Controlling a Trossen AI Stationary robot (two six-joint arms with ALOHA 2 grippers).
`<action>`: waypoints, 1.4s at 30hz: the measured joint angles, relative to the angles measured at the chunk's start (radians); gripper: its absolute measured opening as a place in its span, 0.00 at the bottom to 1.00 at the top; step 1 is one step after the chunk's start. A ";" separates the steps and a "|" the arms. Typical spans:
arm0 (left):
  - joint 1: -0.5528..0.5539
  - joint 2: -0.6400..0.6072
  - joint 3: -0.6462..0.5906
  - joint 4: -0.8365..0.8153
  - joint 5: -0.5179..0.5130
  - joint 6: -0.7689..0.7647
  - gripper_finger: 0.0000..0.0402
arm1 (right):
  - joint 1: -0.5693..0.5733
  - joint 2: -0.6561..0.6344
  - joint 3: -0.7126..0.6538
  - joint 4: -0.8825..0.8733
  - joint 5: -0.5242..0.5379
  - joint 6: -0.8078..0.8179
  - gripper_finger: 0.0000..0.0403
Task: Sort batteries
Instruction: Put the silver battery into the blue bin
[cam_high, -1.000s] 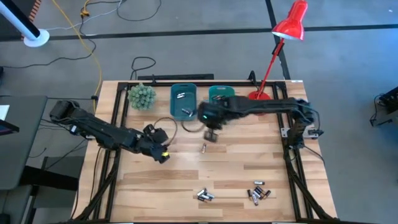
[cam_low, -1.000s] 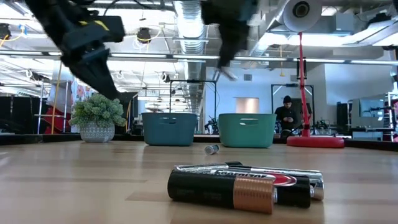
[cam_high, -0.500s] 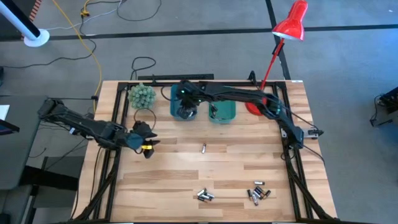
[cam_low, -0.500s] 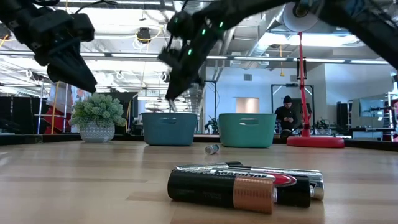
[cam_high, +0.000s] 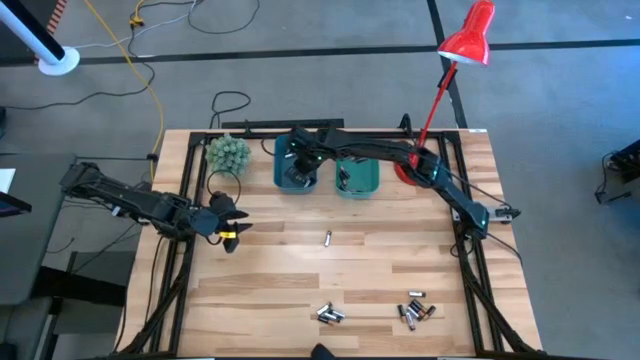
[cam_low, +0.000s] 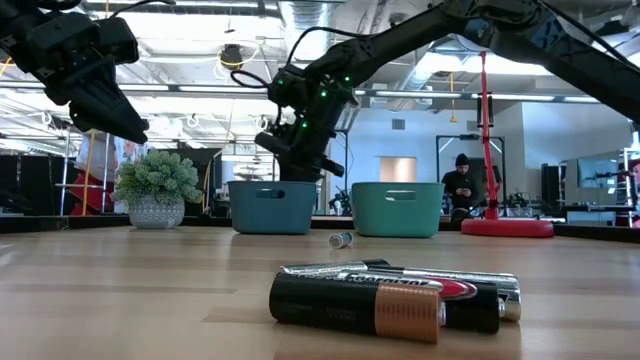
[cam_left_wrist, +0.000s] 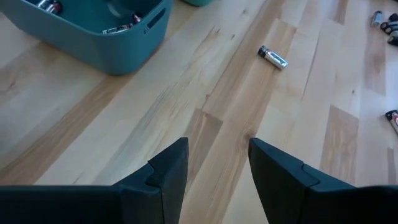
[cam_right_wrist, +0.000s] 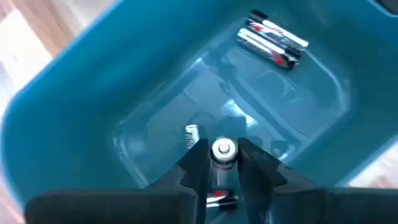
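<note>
My right gripper (cam_right_wrist: 224, 157) hangs inside the blue bin (cam_high: 297, 165) at the table's far side, opening around one silver battery (cam_right_wrist: 224, 149) that I see end-on. More batteries (cam_right_wrist: 273, 38) lie on that bin's floor. A lone battery (cam_high: 327, 238) lies mid-table, and two loose groups (cam_high: 328, 314) (cam_high: 415, 310) rest near the front edge. My left gripper (cam_left_wrist: 217, 168) hovers open over bare wood at the table's left, with nothing between its fingers. My right gripper is letting the battery go from between its two fingertips. The fingers come from above, slanting down into the bin. The battery points along the fingers, one end cap toward the camera, and hangs clear of the bin's floor.
A green-teal bin (cam_high: 357, 170) stands right beside the blue one, a potted plant (cam_high: 228, 155) to their left and a red lamp's base (cam_high: 410, 155) to their right. The wood between the bins and the front battery groups lies bare apart from the lone battery.
My right gripper has swung from above mid-table toward the far edge and leftward, then come down into the blue bin. My left gripper has drawn back toward the table's left edge, staying open.
</note>
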 joint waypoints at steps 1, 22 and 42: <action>0.000 0.000 0.000 0.000 0.000 0.000 0.41 | -0.004 -0.003 0.000 -0.001 -0.001 0.000 0.26; 0.059 -0.003 0.000 0.027 -0.014 0.075 0.41 | 0.059 -0.284 0.001 -0.103 0.053 -0.103 0.30; 0.060 0.367 0.111 0.215 -0.010 0.127 0.41 | 0.353 -0.990 -0.947 0.134 0.354 0.282 0.29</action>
